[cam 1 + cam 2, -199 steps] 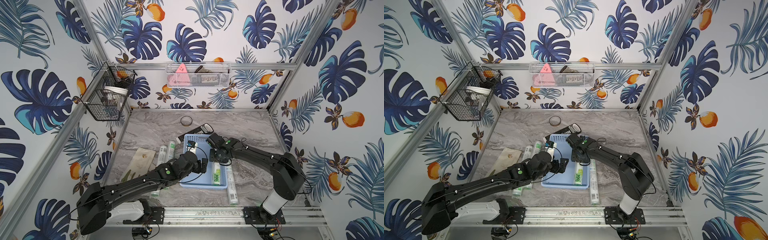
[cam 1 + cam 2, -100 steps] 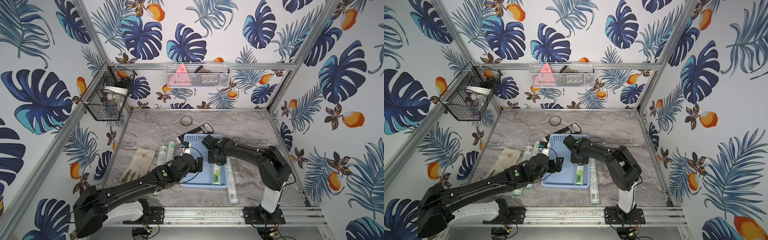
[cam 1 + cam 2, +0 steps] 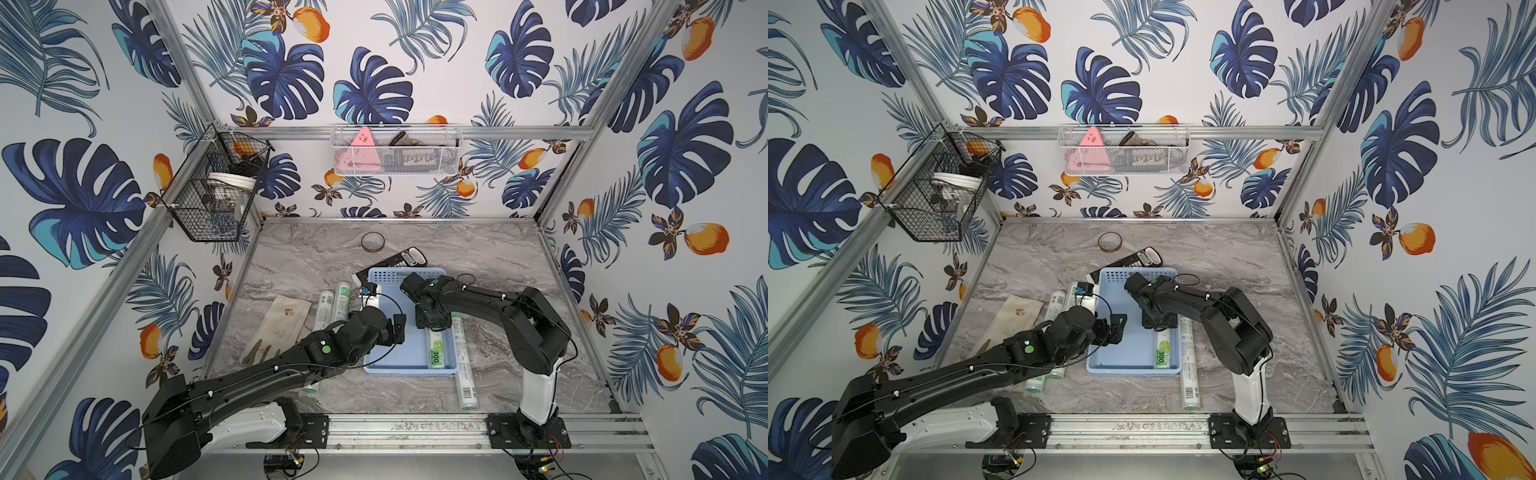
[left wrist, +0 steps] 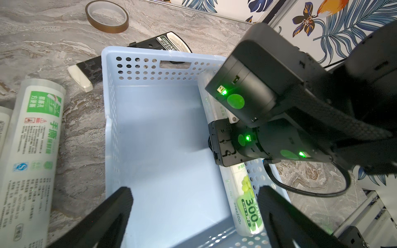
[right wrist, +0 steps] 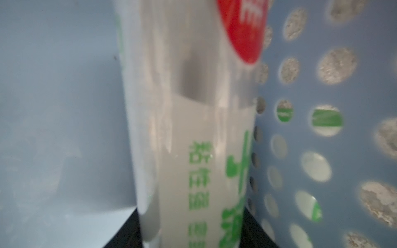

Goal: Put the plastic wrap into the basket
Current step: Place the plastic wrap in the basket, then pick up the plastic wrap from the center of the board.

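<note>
One roll (image 3: 435, 351) laid in basket (image 3: 397, 357) along 3 o'clock wall, leaving room for more. My right jaws straddle it, grip unclear; left jaws wide, empty.

You are looking down into a booth whose walls (image 3: 519, 62) carry white wallpaper printed with large blue tropical leaves and orange fruit. Silver aluminium framing (image 3: 498, 132) runs up the corners and across the back wall. The floor is a grey marble-patterned tabletop (image 3: 498, 257), evenly lit. A black wire basket (image 3: 199, 216) hangs at the left wall, and a white mesh basket (image 3: 415, 162) hangs on the back rail.
</note>
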Action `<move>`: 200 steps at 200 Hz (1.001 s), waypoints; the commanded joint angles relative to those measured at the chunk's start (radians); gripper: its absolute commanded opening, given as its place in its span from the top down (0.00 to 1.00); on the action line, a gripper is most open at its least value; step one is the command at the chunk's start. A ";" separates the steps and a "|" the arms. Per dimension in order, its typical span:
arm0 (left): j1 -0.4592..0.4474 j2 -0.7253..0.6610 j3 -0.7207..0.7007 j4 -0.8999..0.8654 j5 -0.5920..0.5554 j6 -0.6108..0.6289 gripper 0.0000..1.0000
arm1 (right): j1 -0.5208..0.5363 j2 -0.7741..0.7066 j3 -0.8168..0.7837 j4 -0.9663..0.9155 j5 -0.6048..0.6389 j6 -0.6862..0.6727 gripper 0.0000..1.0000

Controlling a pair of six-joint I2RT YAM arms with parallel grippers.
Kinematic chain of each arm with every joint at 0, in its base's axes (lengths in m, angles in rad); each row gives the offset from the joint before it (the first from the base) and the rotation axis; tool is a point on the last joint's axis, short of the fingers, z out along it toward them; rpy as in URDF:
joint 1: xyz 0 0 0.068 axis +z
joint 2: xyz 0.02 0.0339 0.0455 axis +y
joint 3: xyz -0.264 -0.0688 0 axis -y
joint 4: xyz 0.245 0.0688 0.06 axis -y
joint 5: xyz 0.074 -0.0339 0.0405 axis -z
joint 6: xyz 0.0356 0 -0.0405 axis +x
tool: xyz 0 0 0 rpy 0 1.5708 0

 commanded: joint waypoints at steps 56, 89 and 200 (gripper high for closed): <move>0.001 0.018 0.019 0.008 0.032 0.003 0.01 | 0.011 -0.073 0.001 -0.054 0.064 0.000 0.34; -0.001 0.028 0.028 0.007 0.039 0.008 0.01 | 0.011 -0.118 -0.018 -0.047 0.069 0.008 0.35; -0.084 0.242 0.164 0.054 0.228 0.124 0.01 | -0.171 -0.693 -0.334 0.059 -0.027 0.012 0.36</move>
